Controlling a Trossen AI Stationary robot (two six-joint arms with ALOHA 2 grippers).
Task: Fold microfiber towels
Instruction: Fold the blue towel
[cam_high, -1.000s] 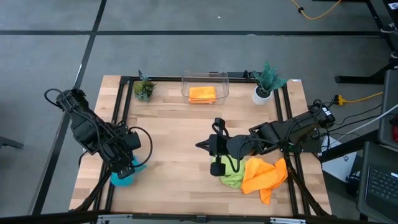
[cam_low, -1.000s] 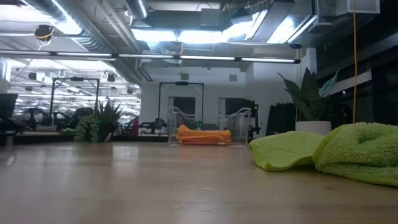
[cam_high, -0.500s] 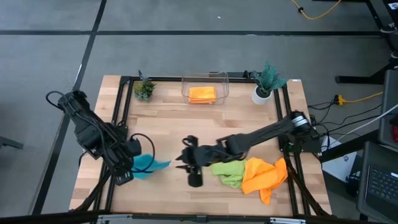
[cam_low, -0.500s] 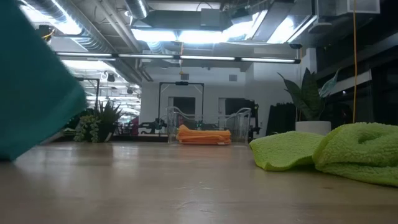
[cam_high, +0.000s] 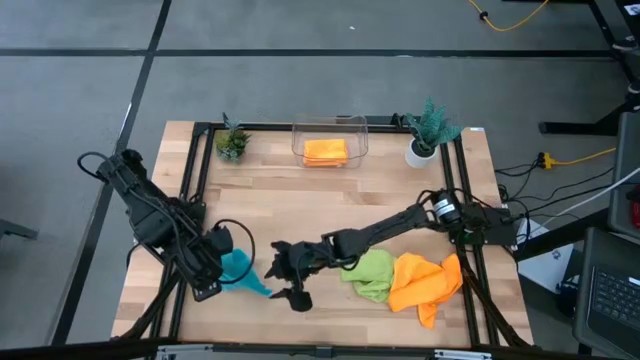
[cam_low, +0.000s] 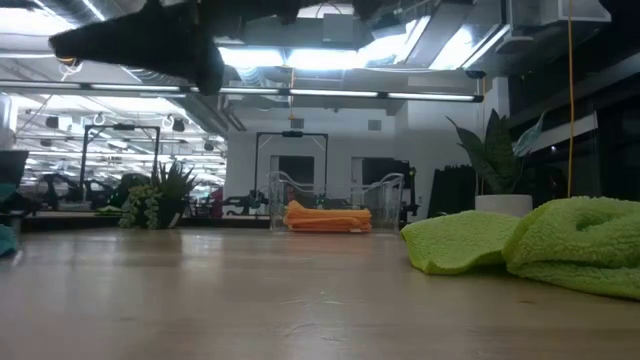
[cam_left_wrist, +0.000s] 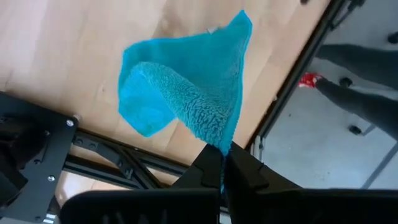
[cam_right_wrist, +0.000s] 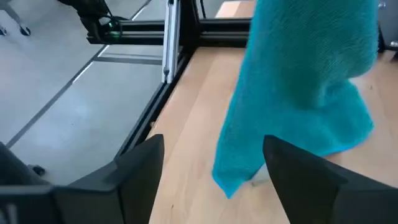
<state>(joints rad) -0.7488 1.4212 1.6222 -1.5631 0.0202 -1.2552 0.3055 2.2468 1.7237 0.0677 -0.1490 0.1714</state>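
Teal towel (cam_high: 243, 271) hangs from the left claw (cam_high: 212, 280) near the table's (cam_high: 300, 200) front left corner, one corner pinched between the closed fingers (cam_left_wrist: 211, 168) while the rest droops toward the wood. Just beside it, the right claw (cam_high: 290, 285) reaches across from the right, its two fingers (cam_right_wrist: 134, 171) spread wide and facing the cloth without gripping it. Farther right, a lime green towel (cam_high: 368, 275) lies crumpled on the table, touching a rumpled orange towel (cam_high: 425, 283) near the front right corner. At the back edge, a second orange towel (cam_high: 326, 151) lies folded in a clear bin (cam_high: 330, 125), with a small potted plant (cam_high: 232, 142) on one side and another plant (cam_high: 427, 130) on the other.
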